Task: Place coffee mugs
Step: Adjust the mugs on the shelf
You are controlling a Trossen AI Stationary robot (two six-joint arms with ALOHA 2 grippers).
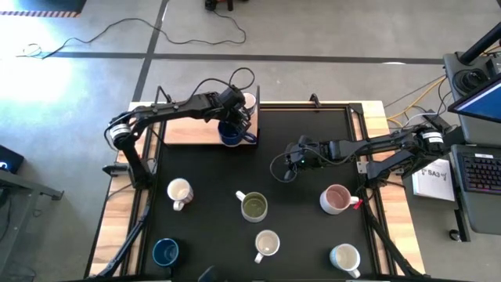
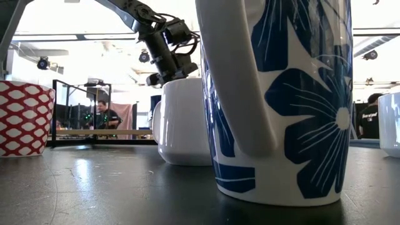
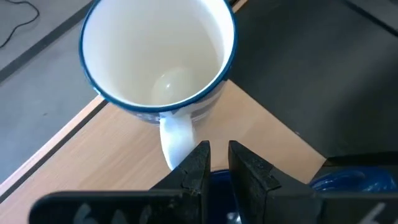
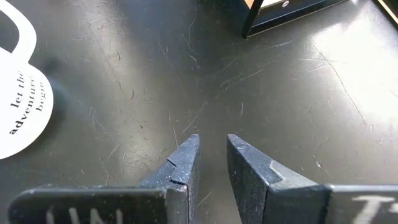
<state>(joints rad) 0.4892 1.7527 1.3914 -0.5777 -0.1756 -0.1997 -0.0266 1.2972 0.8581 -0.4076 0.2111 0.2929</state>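
A wooden board [image 1: 188,131] lies at the far left of the black mat. A white coffee mug with a blue rim [image 3: 158,56] stands upright on the board's far right corner [image 1: 249,100], its handle toward my left gripper. My left gripper [image 3: 217,152] points steeply down over a dark blue mug [image 1: 229,135] at the board's near right corner and is shut on it. My right gripper [image 4: 211,146] hovers open over bare mat [image 1: 290,159], right of centre, with nothing between its fingers. My left gripper comes from above, slanting down toward the far side. Blue of the dark mug shows in the narrow gap between its fingers [image 3: 219,183], and the mug's handle [image 3: 348,180] curves off beside them. The fingers hide which part they have. Whether the mug rests on the board cannot be told.
Several more mugs stand upright on the near half of the mat: white [image 1: 179,190], olive-green inside [image 1: 254,207], cream [image 1: 267,244], dark blue [image 1: 165,251], pink [image 1: 336,199], white [image 1: 345,256]. A printed white mug [image 4: 18,106] is close to my right gripper.
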